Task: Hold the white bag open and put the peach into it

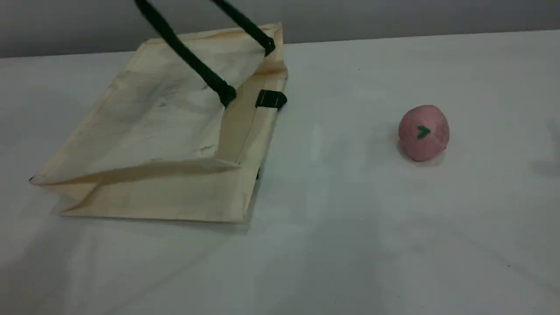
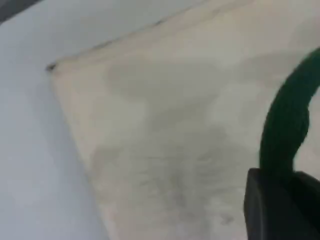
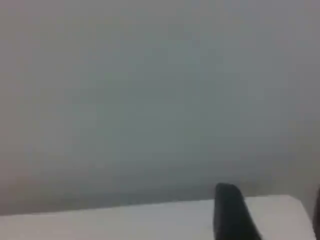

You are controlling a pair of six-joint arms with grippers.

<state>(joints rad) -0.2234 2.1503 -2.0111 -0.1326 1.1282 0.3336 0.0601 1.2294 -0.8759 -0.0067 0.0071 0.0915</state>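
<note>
A: Well, hoisting the white bag (image 1: 166,131) by one rope handle (image 1: 188,54) right now. Clamping the left gripper (image 2: 282,205) together on that green cord and pulling it up toward twelve o'clock, out of the scene view.

B: Opening the mouth, then? Hardly gaping yet, judging by the fabric. Lying mostly flat at nine o'clock on the table (image 1: 350,240), lifting only along the edge facing three o'clock.

A: Agreed. Working on the hold-open step, not finishing it. Leaving the peach (image 1: 423,132) untouched meanwhile, sitting on the table at three o'clock, well apart from the bag.

B: And the right gripper (image 3: 270,220)? Showing only two dark fingertips near four and five o'clock of its own view, pointing at a bare wall beyond the table edge. Keeping them apart, and not showing anything held.

A: So, planning next: raising the handle further to get a real opening. Then bringing the right gripper down over the peach with jaws spread and closing gently around its round sides.

B: Watching for rolling while closing, probably. Then carrying it toward nine o'clock and dropping it past the lifted edge, keeping the left grip tight throughout.
</note>
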